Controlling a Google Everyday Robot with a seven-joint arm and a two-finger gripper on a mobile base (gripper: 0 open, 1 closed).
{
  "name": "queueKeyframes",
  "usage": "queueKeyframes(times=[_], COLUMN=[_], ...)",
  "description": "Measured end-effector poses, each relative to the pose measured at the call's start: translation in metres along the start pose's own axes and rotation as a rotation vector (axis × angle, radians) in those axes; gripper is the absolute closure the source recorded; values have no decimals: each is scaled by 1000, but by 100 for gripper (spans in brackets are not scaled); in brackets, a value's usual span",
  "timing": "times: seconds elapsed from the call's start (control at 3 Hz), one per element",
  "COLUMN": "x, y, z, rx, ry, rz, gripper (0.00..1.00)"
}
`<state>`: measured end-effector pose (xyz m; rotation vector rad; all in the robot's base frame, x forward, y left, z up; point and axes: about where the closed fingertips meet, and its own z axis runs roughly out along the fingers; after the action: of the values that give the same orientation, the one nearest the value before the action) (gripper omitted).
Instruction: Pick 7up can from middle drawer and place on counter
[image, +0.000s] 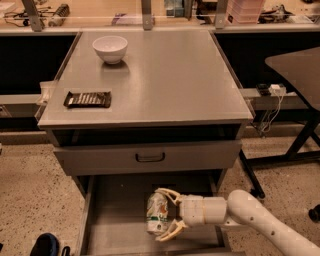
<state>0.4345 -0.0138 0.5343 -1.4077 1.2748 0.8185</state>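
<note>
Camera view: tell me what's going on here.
The robot's arm reaches in from the lower right into the pulled-out middle drawer. Its gripper is down at the 7up can, with the jaws closed on it. The can is being lifted off the drawer floor. The counter above holds only a white bowl and a dark snack bar, so the can is not yet there.

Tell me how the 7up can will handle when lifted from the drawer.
The 7up can is held above the floor of the middle drawer with the claw around it. Its round, shiny body is probably slippery and could roll on the flat tray if dropped. Being small and slim, it is likely light, and its thin wall may dent.
</note>
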Motion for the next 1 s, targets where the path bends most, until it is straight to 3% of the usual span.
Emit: queueKeyframes(times=[0.33, 0.67, 1.0], x=[-63, -173, -246], y=[-7, 0, -19], z=[-24, -60, -87], rx=[7, 21, 27], ry=[-29, 68, 189], rz=[-91, -234, -304], gripper=[100, 100, 100])
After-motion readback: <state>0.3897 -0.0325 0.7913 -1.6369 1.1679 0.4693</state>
